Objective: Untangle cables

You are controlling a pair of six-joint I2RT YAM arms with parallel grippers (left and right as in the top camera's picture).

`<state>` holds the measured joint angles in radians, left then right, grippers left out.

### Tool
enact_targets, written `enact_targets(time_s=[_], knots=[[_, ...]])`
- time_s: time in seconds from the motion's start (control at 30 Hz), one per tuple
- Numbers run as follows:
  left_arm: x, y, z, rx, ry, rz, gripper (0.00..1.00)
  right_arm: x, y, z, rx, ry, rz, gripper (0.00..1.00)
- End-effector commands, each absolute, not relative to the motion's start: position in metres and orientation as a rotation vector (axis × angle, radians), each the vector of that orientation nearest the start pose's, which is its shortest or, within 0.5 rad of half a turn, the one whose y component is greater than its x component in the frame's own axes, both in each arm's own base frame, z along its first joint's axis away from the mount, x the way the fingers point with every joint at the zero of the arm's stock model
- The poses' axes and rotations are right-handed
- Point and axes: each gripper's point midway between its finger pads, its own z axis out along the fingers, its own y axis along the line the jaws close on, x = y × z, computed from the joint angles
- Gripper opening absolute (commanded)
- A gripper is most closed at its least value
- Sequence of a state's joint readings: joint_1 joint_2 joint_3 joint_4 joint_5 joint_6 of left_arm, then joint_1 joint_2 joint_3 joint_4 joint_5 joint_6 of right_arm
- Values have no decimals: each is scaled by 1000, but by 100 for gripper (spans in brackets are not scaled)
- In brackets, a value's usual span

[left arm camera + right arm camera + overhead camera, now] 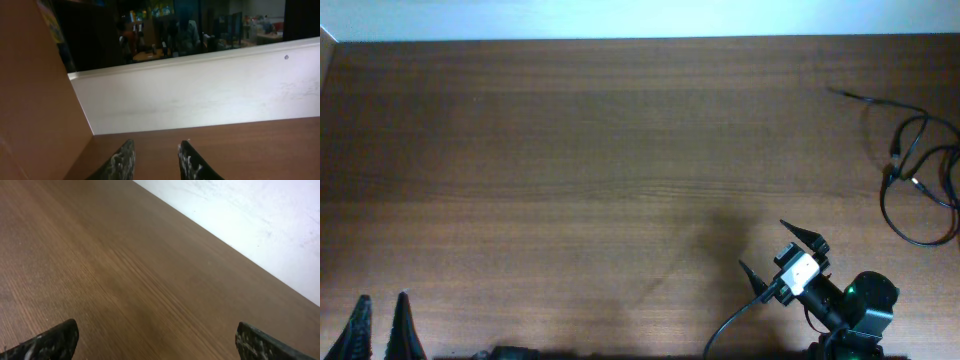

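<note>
Overhead view of a wooden surface (570,150). Thin black cables (897,152) lie looped at three o'clock. The right end effector (778,255), at five o'clock, is spread wide and empty. The left end effector (381,325), at seven o'clock, is narrowly spread and empty.

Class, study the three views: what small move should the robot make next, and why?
Probably reach the right gripper toward the cables: its jaws stand open and empty, and the tangle lies untouched near the table's right edge, far from the left gripper.
</note>
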<state>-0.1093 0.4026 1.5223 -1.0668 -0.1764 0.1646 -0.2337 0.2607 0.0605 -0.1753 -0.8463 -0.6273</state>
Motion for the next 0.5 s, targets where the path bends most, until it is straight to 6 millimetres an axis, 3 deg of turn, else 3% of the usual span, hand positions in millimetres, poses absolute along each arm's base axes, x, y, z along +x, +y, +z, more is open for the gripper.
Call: enact_targets(time_s=[0.0, 0.2, 0.27, 0.37, 0.47], knots=[[75, 23, 475, 75, 1524, 186, 32, 217, 80, 119, -849, 1621, 221, 99], [75, 22, 476, 74, 1522, 185, 35, 214, 86, 119, -874, 1608, 241, 99], [75, 23, 476, 74, 1522, 185, 36, 208, 100, 132, -933, 1519, 242, 99], [76, 21, 475, 93, 1524, 167, 36, 201, 103, 160, -955, 1370, 154, 99], [76, 21, 475, 93, 1524, 166, 36, 201, 103, 162, -956, 1355, 145, 99]])
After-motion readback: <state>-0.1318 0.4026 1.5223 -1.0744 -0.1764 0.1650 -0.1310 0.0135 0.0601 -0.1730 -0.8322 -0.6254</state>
